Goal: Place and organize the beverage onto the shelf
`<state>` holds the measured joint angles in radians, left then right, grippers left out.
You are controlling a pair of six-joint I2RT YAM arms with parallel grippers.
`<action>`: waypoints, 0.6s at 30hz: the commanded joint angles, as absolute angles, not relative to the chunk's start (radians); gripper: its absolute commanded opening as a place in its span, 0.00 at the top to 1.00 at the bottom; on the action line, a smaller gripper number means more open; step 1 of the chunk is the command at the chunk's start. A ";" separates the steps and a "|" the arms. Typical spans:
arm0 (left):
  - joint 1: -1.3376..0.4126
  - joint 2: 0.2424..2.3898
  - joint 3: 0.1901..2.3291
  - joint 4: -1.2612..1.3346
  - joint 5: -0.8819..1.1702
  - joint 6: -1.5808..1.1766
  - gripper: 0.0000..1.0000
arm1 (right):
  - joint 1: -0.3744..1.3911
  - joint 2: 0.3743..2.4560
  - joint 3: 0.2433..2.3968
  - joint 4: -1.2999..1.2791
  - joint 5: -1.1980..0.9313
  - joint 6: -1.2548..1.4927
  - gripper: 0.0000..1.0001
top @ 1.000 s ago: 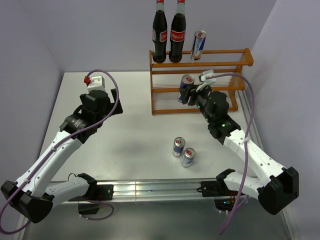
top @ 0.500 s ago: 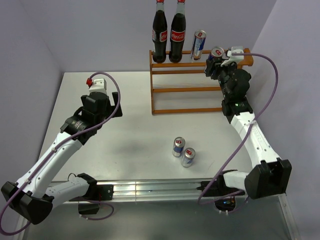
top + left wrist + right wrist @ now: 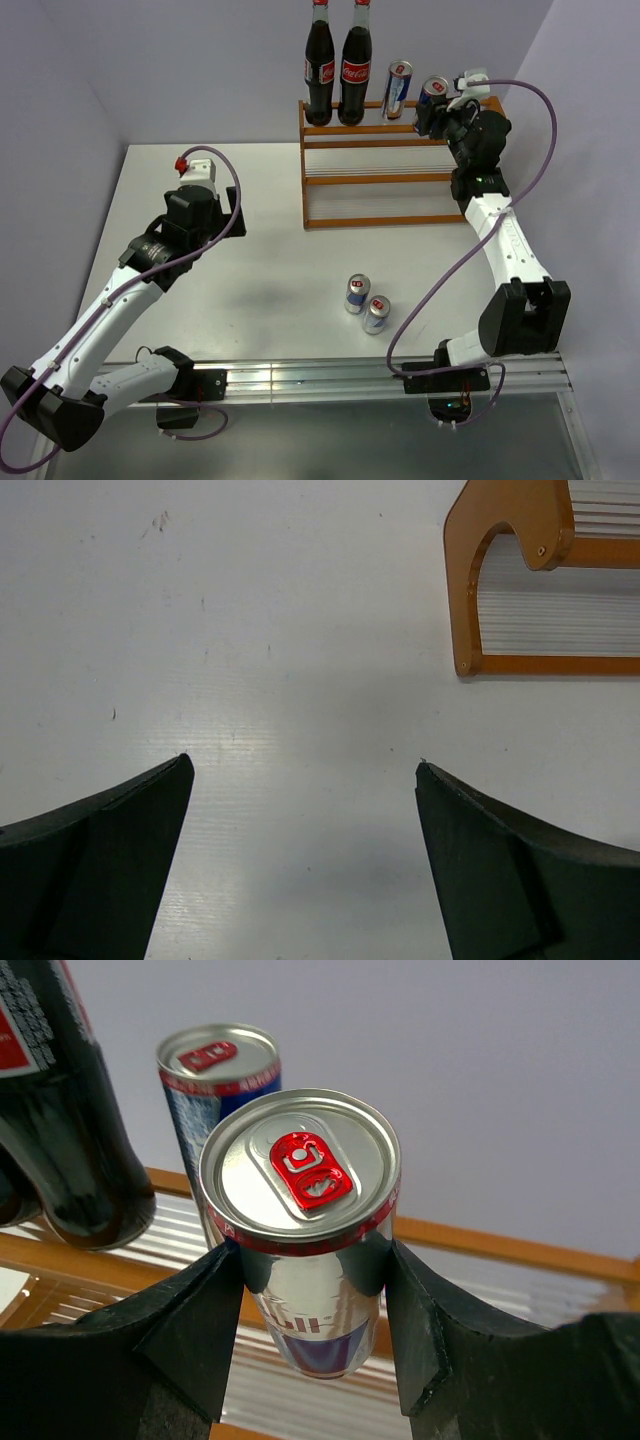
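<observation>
While the left gripper point(image 3: 302, 766) gapes wide above the table point(image 3: 250, 630), the right gripper point(image 3: 310, 1252) clamps a can point(image 3: 300, 1165) between both fingers point(image 3: 190, 1320).

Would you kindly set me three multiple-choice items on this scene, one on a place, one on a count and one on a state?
1. Where do the two cola bottles stand?
A. on the top tier of the shelf
B. on its lower tier
C. lying beside it

2. How many cans stand on the table, off the shelf?
A. one
B. two
C. four

3. The right hand is:
A. open and empty
B. shut on a blue-and-silver can
C. shut on a bottle

Answers:
1 A, since the top view shows both upright at the top tier's left end.
2 B, since two stand close together in front of the shelf.
3 B, since the wrist view shows it clamped on the can's two sides.
</observation>
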<state>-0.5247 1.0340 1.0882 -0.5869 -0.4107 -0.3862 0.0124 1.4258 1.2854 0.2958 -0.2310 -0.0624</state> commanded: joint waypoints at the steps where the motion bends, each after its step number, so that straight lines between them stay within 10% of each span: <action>1: -0.522 1.022 1.091 -0.549 -0.385 -0.370 0.01 | -0.021 1.443 1.393 0.396 -0.305 -0.077 1.00; 18: -0.522 1.014 1.088 -0.546 -0.370 -0.364 0.01 | -0.046 1.646 1.660 0.158 -0.406 -0.077 1.00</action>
<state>-0.5247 1.0332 1.0843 -0.5865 -0.3820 -0.3786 -0.0368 1.6459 1.5692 0.1463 -0.3737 -0.0731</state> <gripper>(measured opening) 0.995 0.608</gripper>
